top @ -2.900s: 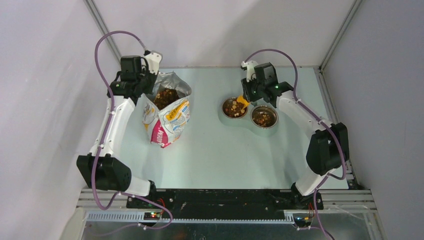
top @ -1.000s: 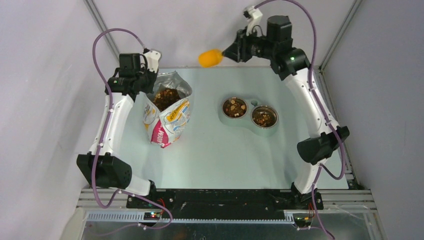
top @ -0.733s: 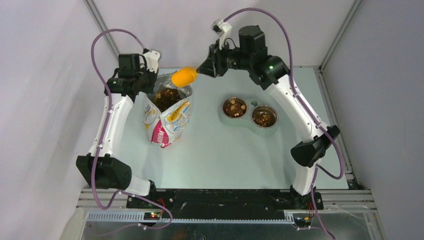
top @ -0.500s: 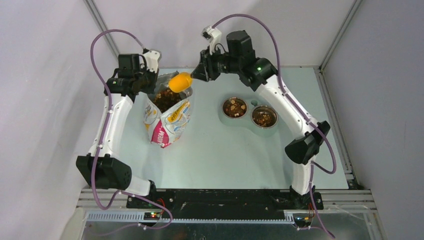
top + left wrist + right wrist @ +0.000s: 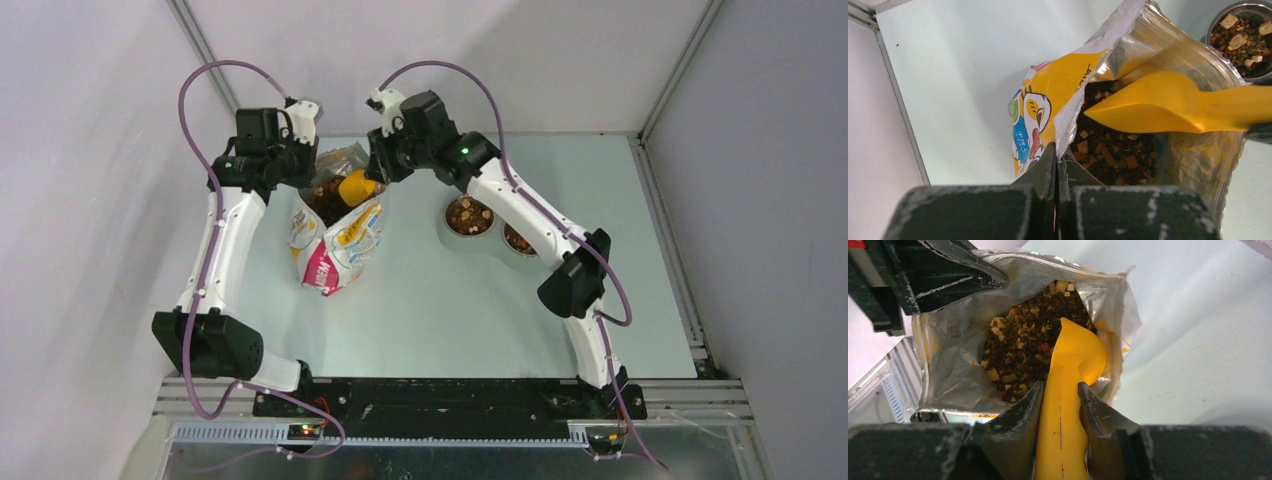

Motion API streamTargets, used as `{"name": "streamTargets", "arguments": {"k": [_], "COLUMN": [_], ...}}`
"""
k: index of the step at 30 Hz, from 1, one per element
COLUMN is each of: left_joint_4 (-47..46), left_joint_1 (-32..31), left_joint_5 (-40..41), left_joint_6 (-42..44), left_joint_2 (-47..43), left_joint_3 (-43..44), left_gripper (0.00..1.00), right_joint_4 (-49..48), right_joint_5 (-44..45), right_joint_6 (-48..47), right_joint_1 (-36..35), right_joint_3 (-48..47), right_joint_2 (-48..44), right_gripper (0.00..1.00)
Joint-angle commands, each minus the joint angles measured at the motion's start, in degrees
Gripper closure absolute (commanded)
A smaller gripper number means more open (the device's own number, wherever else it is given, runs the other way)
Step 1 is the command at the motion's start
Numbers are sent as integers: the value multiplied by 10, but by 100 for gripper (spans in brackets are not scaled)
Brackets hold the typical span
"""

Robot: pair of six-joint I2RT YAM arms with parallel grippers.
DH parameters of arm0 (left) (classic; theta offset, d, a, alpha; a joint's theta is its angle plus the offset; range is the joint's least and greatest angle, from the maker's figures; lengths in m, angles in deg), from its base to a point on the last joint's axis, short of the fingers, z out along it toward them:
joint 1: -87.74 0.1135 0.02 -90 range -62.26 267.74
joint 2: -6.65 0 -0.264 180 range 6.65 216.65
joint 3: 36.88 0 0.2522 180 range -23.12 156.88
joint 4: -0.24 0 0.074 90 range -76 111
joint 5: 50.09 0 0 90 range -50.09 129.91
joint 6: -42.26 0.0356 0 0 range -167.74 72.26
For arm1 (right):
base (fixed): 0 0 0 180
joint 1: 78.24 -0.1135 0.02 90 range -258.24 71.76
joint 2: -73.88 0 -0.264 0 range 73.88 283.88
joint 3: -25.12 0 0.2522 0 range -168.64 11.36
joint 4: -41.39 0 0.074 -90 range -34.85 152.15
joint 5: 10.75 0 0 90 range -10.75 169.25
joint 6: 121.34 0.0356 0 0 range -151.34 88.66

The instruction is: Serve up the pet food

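Jaws of left gripper [image 5: 1056, 152] pinch the bag [image 5: 1048, 95] rim; right gripper [image 5: 1060, 388] clamps the yellow scoop [image 5: 1078, 352] handle, bowl inside bag mouth over the pet food [image 5: 1015, 352].

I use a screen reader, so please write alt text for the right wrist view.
The right claw grips a yellow scoop by its handle, its bowl over the pet food in an open foil bag. The left claw pinches the bag's rim at upper left.
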Motion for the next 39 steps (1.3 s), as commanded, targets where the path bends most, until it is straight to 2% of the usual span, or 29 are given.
{"name": "streamTargets", "arguments": {"k": [1, 8, 12, 20, 27, 35, 39], "left_joint_4": [-24, -42, -52, -72, -82, -86, -84], "left_joint_1": [1, -6, -18, -27, -28, -28, -26], "left_joint_5": [-38, -38, -42, -52, -42, -23, -7], "left_joint_6": [-22, -24, -31, -67, -63, -57, -46], "left_joint_2": [-21, -43, -53, -55, -56, -53, -47], "left_joint_3": [-1, -25, -46, -75, -81, -78, -72], "left_gripper": [100, 100, 100, 100, 100, 100, 100], "right_joint_4": [-8, 35, 76, 99, 145, 82, 44], "right_joint_5": [57, 93, 89, 62, -100, -254, -302], "right_joint_6": [-5, -3, -2, -31, -21, 37, 79], "right_joint_1": [-22, -41, -43, -50, -60, -50, -34], "right_joint_3": [-41, -52, -74, -52, -37, -63, -65], "right_joint_2": [25, 74, 103, 122, 138, 135, 134], "right_gripper": [100, 100, 100, 100, 100, 100, 100]}}
